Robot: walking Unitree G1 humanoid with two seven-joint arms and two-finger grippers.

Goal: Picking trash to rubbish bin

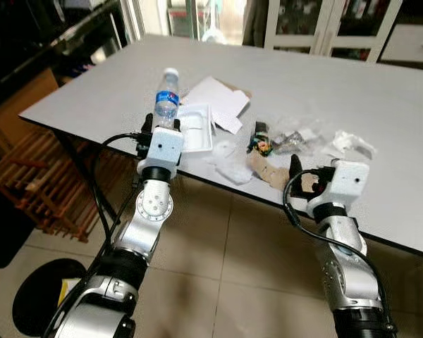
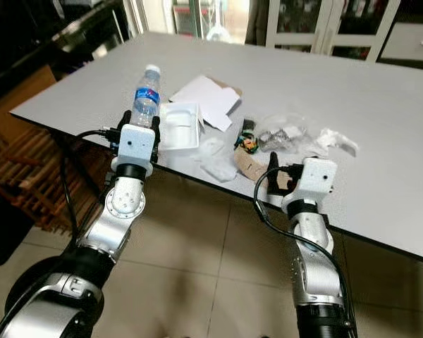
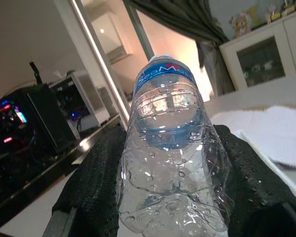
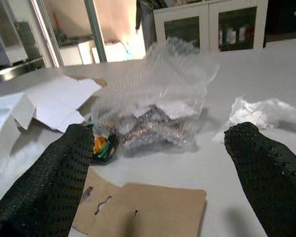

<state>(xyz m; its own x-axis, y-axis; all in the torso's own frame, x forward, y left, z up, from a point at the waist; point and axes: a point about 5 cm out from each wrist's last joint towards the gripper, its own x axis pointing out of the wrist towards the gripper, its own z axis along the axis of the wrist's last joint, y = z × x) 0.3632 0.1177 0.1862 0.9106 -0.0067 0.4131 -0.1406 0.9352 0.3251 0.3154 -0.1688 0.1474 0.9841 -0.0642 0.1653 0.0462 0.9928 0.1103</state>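
A clear plastic water bottle [image 1: 167, 98] with a blue label is held in the air above the grey table's [image 1: 381, 91] front edge. My left gripper [image 1: 162, 130] is shut on the bottle's lower body; in the left wrist view the black fingers [image 3: 96, 182] press both sides of the bottle [image 3: 172, 148]. My right gripper [image 1: 307, 179] is open at the table edge, its fingers [image 4: 54, 187] spread either side of a flat brown cardboard piece [image 4: 143, 207]. Just beyond the cardboard lie a crumpled clear plastic bag [image 4: 153, 108], a small colourful wrapper [image 1: 261, 146] and crumpled white tissue [image 4: 266, 111].
A white open box [image 1: 195, 127] and white paper sheets [image 1: 215, 98] lie to the right of the bottle, with a clear wrapper [image 1: 229, 165] at the edge. A wooden rack [image 1: 35, 176] stands under the table's left side. A black round object [image 1: 39, 292] sits on the tiled floor.
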